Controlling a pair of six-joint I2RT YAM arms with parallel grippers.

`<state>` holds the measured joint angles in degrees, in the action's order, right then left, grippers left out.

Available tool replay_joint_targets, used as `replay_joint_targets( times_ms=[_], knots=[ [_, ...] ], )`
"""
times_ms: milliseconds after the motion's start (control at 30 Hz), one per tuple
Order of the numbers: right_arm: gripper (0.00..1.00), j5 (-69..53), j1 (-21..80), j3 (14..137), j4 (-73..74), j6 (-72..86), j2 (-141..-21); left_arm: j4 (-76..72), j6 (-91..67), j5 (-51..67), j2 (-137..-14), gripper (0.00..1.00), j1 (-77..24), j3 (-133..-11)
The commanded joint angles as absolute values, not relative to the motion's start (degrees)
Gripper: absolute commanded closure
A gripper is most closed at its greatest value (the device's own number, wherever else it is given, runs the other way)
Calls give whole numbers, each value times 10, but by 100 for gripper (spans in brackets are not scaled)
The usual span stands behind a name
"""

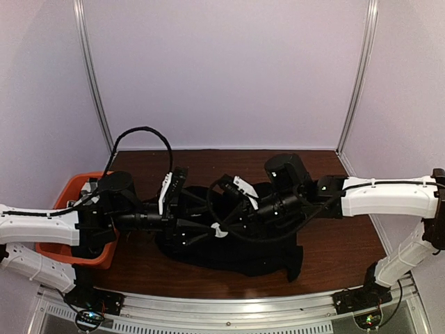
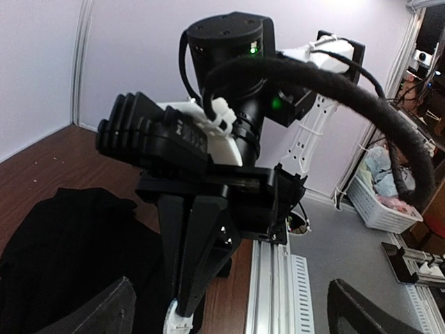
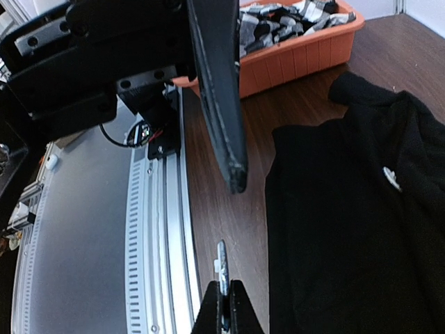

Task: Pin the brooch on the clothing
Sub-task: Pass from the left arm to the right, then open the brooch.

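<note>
The black T-shirt point(image 1: 243, 257) lies crumpled on the wooden table beneath both arms; its small light print point(image 3: 391, 177) shows in the right wrist view. My right gripper point(image 3: 224, 313) is shut on the brooch point(image 3: 221, 268), a thin white disc seen edge-on above the table's near edge, left of the shirt point(image 3: 348, 236). From the left wrist the brooch point(image 2: 174, 320) shows white at the tips of the right arm's closed fingers. My left gripper point(image 2: 233, 320) is open wide, its fingers point(image 2: 104, 309) either side of that brooch and not touching it. From above the brooch point(image 1: 220, 231) sits where the grippers meet.
An orange basket point(image 1: 66, 202) holding black-and-white checked cloth point(image 3: 285, 21) stands at the table's left. An aluminium rail point(image 1: 229, 306) runs along the near edge. One finger point(image 3: 219, 90) of the left gripper hangs close above the right gripper. A white basket point(image 2: 379, 205) sits off the table.
</note>
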<state>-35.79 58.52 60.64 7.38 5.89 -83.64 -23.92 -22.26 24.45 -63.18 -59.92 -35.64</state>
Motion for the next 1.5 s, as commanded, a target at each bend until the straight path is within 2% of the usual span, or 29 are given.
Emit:
replay_joint_targets(
  times_ms=[0, 133, 400, 533, 667, 767, 867, 1033, 1167, 1467],
  knots=[
    [100, -367, 583, 612, 178, 8, -816, -160, -193, 322, -648, 2, -595, -377],
    [100, -409, 579, 615, 209, -17, -816, -169, -192, 368, -655, 3, -595, -379],
    [100, -495, 579, 633, 268, -63, -810, -117, -165, 371, -704, 14, -595, -409],
    [100, -528, 579, 633, 244, -50, -803, -100, -150, 383, -741, 17, -595, -428],
    [100, -530, 579, 636, 229, -34, -809, -117, -151, 421, -764, 24, -595, -440],
    [100, -517, 579, 644, 242, -32, -821, -141, -154, 462, -771, 31, -595, -442],
    [100, -505, 578, 650, 256, -31, -834, -156, -158, 483, -771, 34, -595, -437],
    [100, -504, 576, 655, 257, -20, -847, -135, -157, 467, -793, 56, -595, -446],
    [100, -504, 576, 664, 266, -18, -857, -116, -155, 459, -821, 69, -595, -463],
    [100, -493, 576, 658, 266, -11, -867, -117, -154, 447, -831, 81, -595, -471]
  ],
)
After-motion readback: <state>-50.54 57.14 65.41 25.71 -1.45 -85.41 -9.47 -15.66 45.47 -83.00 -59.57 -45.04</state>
